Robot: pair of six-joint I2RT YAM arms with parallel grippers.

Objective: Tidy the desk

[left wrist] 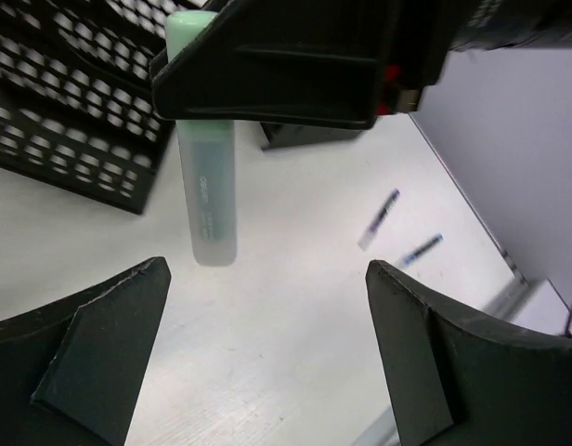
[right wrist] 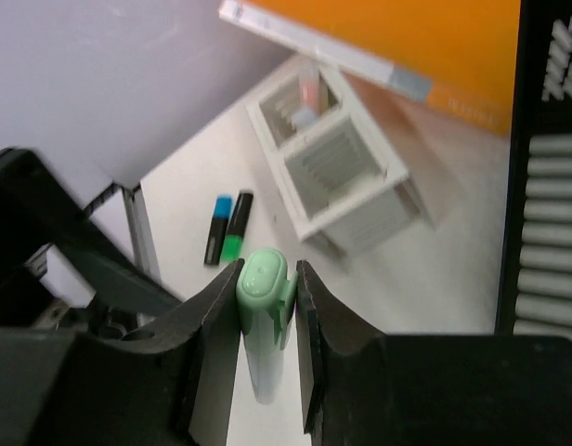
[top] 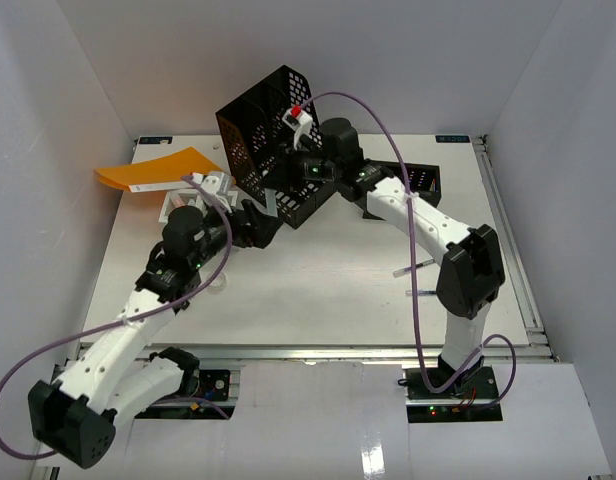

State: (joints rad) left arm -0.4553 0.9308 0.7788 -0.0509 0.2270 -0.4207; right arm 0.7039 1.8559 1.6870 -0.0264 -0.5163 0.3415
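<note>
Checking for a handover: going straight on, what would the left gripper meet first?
Probably the green marker held by the right gripper, just left of centre ahead of the open left gripper; depth is unclear.

left arm (top: 118, 345): chunky white shells, black joint housings, big black block in the lower left corner
right arm (top: 428, 225): same white and black look, black block at mid right
cables (top: 343, 94): thin purple ones looping off both arms
bases (top: 453, 388): black, at the bottom edge, with tiny red and green lights
wrist LEDs (top: 310, 172): little green dots, upper middle
left fingers (left wrist: 91, 353): matte black wedges, kinda rough edges
right fingers (right wrist: 207, 321): black too, smoother
</note>
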